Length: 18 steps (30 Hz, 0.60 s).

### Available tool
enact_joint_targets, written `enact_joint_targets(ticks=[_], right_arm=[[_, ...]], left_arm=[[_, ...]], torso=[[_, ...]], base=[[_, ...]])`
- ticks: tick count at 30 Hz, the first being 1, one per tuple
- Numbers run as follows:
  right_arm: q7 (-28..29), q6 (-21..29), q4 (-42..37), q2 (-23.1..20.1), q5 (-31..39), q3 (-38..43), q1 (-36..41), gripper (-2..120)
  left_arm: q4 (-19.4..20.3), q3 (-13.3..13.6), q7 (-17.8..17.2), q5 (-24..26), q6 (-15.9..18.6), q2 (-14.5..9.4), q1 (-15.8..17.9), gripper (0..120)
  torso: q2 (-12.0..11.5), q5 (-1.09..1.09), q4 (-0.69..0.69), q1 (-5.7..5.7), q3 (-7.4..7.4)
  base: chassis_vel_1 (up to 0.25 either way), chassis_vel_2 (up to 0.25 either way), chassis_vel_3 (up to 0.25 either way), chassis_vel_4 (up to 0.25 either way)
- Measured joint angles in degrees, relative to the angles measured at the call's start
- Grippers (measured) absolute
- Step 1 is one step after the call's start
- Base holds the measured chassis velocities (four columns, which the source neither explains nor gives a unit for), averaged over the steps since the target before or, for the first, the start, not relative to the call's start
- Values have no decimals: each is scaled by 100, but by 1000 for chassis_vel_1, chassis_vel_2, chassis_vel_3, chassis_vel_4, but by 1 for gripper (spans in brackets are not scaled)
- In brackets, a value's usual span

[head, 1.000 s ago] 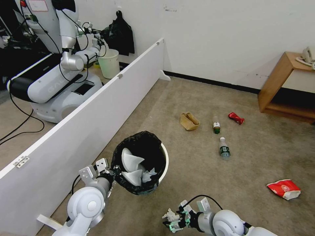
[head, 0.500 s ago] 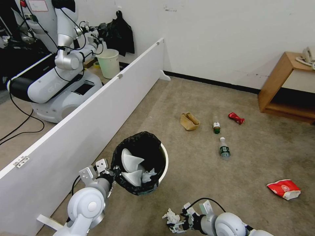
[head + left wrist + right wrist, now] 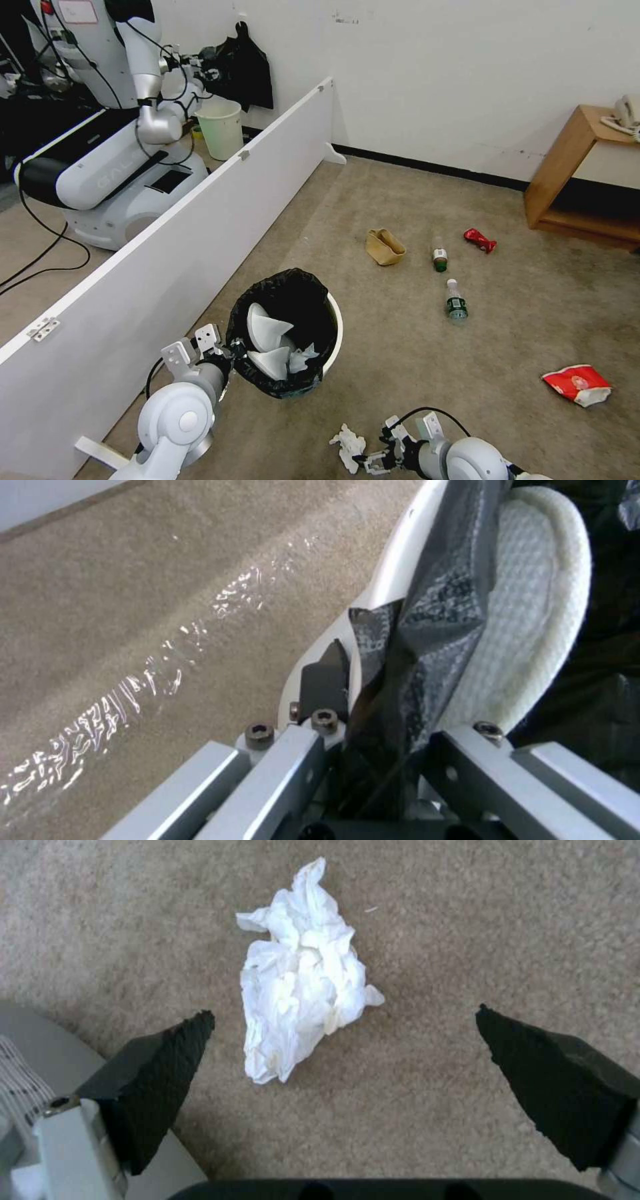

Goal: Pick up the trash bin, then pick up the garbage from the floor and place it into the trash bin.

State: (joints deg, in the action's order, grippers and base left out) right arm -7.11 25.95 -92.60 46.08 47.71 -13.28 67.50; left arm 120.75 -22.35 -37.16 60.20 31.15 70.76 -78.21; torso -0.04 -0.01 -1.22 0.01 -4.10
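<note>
Left end effector (image 3: 223,353) clamped on the bag-lined rim of the trash bin (image 3: 333,327), 2 white slippers (image 3: 267,327) inside, right end effector (image 3: 363,459) spread wide, low over crumpled tissue (image 3: 300,975) on the carpet (image 3: 413,360)

White, black-lined trash bin (image 3: 333,320) holds slippers (image 3: 267,330) — crumpled tissue (image 3: 348,445), bottles (image 3: 456,300) lie on carpet.

Glossy white rounded arm shells; silver bracketed wrists with hex screws; black cables; black textured pads.
</note>
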Motion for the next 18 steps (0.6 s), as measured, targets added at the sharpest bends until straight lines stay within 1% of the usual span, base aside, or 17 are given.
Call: enact_joint_targets(ticks=[13,18], right_arm=[[-51,4,35,-12,69,-154,-203,100],[-138,7,122,-23,139,-310,-413,100]], left_arm=[[-28,11,10,-19,3,34,8,2],[-47,15,16,-27,5,47,23,2]], torso=[[0,0,0,0,0],[0,0,0,0,0]], base=[[0,0,0,0],[0,0,0,0]])
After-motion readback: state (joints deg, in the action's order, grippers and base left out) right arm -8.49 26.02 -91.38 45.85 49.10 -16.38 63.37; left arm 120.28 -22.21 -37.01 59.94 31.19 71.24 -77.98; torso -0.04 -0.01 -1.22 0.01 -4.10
